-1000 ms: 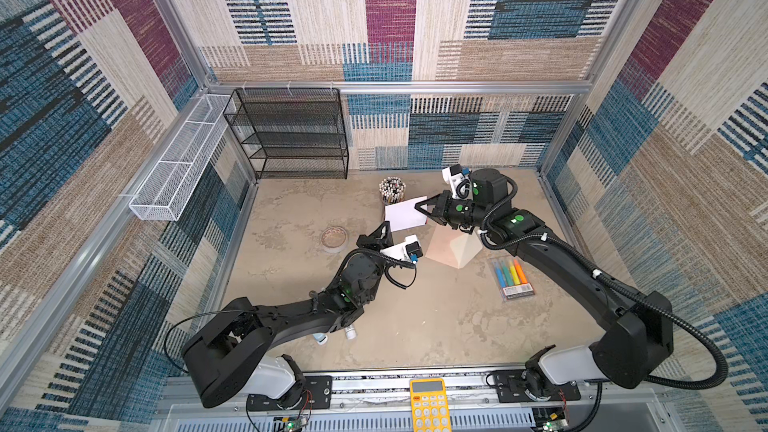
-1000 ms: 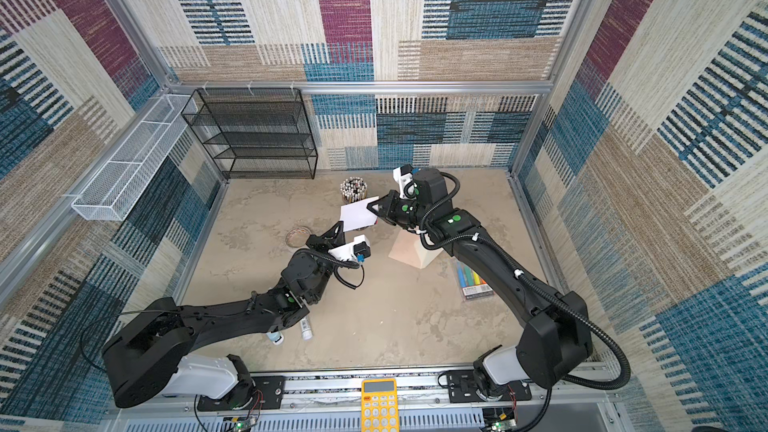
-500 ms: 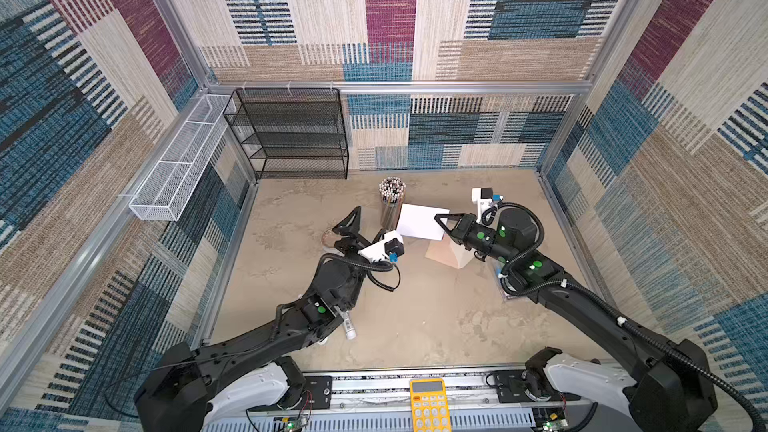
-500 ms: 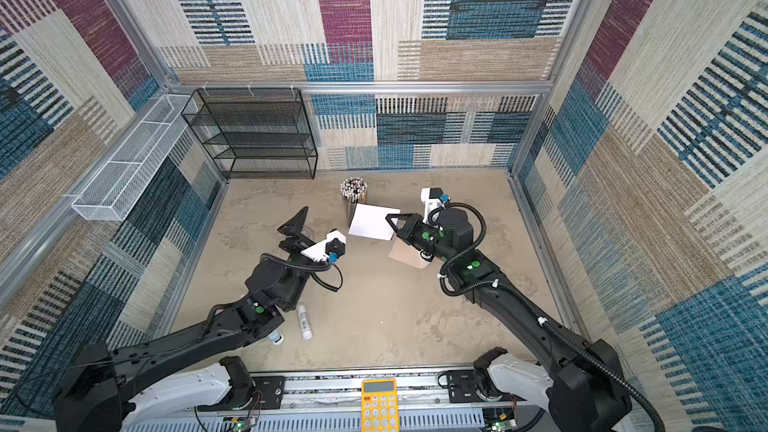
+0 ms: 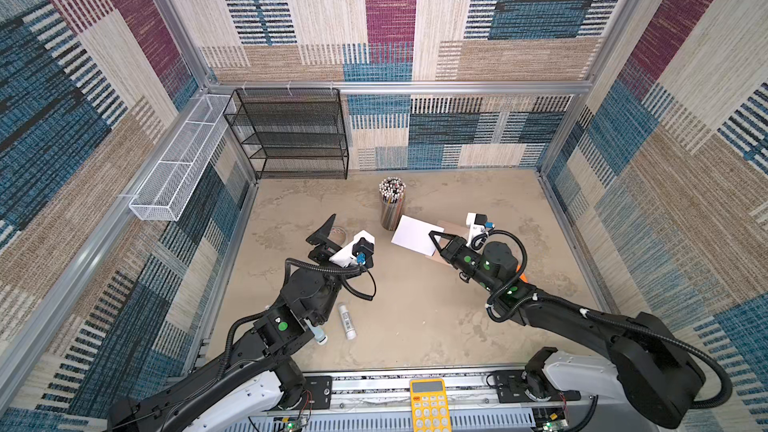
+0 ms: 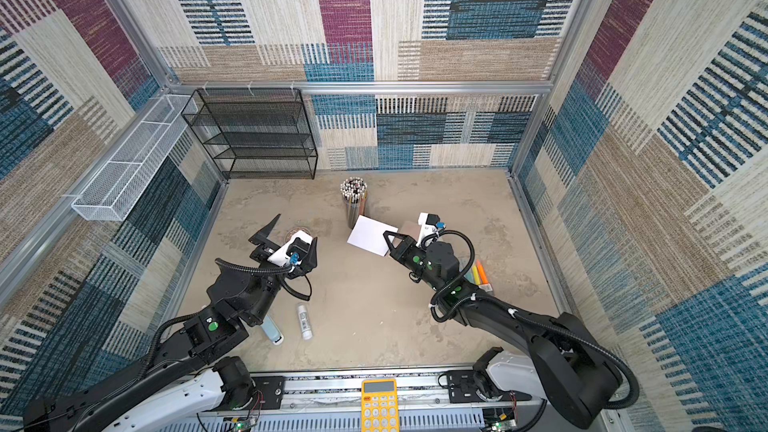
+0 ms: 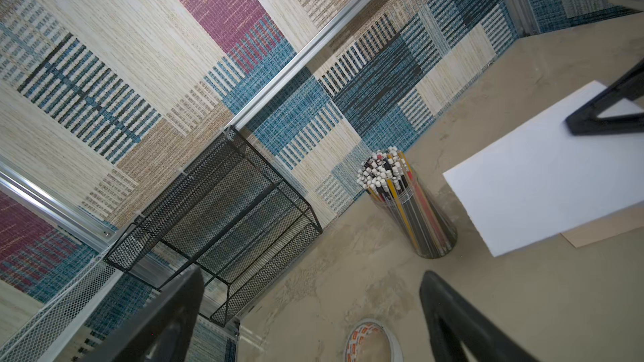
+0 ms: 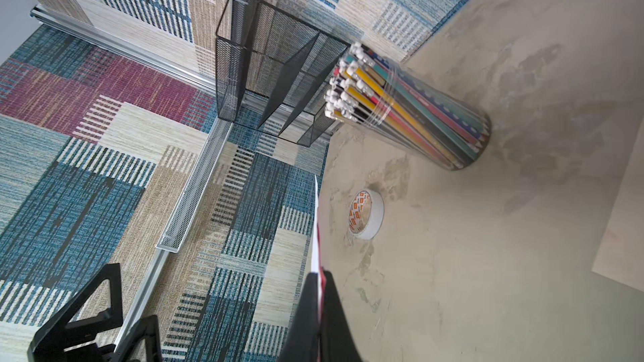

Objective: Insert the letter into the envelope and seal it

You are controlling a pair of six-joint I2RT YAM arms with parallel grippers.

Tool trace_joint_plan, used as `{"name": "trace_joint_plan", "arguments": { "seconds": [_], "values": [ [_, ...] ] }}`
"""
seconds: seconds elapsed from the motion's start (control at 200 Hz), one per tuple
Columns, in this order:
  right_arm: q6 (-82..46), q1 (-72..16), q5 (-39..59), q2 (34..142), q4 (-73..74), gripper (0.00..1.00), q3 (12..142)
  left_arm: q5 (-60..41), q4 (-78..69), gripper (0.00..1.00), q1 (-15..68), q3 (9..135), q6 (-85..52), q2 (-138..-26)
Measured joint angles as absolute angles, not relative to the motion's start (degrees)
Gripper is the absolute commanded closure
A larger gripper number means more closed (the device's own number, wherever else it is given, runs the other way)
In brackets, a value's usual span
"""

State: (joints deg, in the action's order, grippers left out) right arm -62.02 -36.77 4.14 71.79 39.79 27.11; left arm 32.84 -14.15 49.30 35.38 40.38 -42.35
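I'm looking into a booth whose walls (image 5: pixel 390 14) are covered in a woven patchwork of blue, cream, tan and magenta, framed by aluminium rails (image 5: pixel 415 87). The floor (image 5: pixel 415 317) is mottled beige, like stone. A black mesh shelf (image 5: pixel 291 135) stands against the back wall, and beside it a white wire basket (image 5: pixel 183 160) hangs along the side wall. The light is even and the shadows are soft.

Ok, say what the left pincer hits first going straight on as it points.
The open left pincer would probably meet the black mesh shelf first, passing over the tape roll; depth unclear.
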Motion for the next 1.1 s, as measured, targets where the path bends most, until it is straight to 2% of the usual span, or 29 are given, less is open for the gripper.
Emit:
{"name": "trace_joint_plan", "arguments": {
  "seconds": [0.306,0.716,0.912,1.102],
  "values": [
    [-66.48,-43.66,-6.26,86.54,49.28,0.99,27.68,32.67,-11.99,0.01,49.28,35.57,38.72,-41.71],
    [-71.79,-47.35,-15.62,107.79,54.13,0.94,38.26,31.73,-12.08,0.01,49.28,35.29,37.39,-40.07],
    [-72.64,-48.47,-17.3,113.45,54.17,0.82,42.39,31.14,-12.21,0.01,49.28,35.11,37.26,-40.03],
    [-73.3,-49.6,-18.17,116.38,53.74,0.61,45.32,31.14,-12.23,0.01,49.28,35.0,37.23,-39.97]
  ]
}}
